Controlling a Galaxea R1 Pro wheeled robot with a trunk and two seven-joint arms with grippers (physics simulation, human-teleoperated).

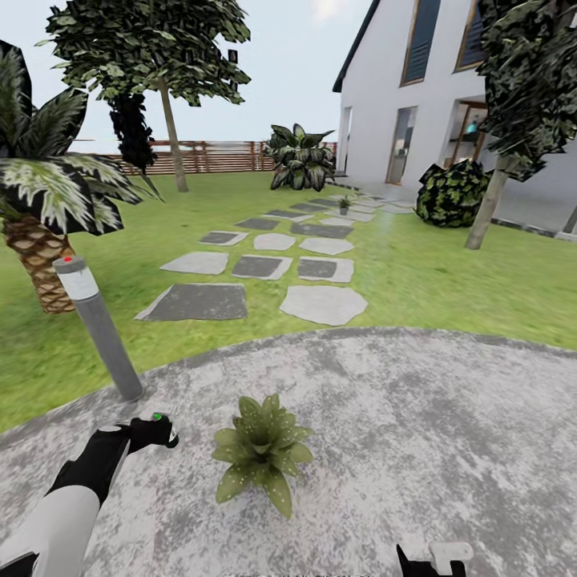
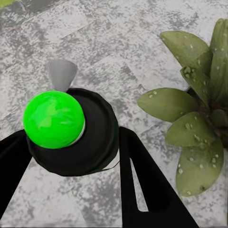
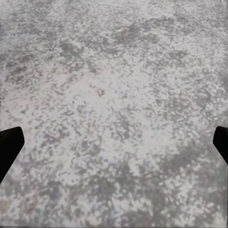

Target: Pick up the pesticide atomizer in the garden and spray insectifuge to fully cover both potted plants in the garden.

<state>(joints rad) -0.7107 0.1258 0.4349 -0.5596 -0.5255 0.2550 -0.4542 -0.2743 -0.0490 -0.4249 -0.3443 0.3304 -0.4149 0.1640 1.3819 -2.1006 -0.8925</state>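
My left gripper [image 1: 159, 435] hangs low over the round grey patio [image 1: 417, 417], shut on the pesticide atomizer [image 1: 157, 426]. In the left wrist view the atomizer [image 2: 95, 135] is a black round body with a bright green ball on top and a small grey nozzle cone, clamped between the black fingers [image 2: 142, 180]. One potted plant [image 1: 260, 453], a low rosette of pale-speckled leaves, sits on the patio just right of that gripper; its leaves [image 2: 194, 123] are close beside the atomizer. A second potted plant [image 1: 344, 204] stands far off on the stepping stones. My right gripper [image 1: 433, 559] is open over bare paving.
A grey bollard lamp [image 1: 98, 328] leans at the patio's edge, behind the left gripper. A palm [image 1: 36, 200] stands at the left. Stepping stones [image 1: 256, 268] cross the lawn toward the white house [image 1: 417, 88]. Bushes, trees and a brown fence [image 1: 208, 156] ring the garden.
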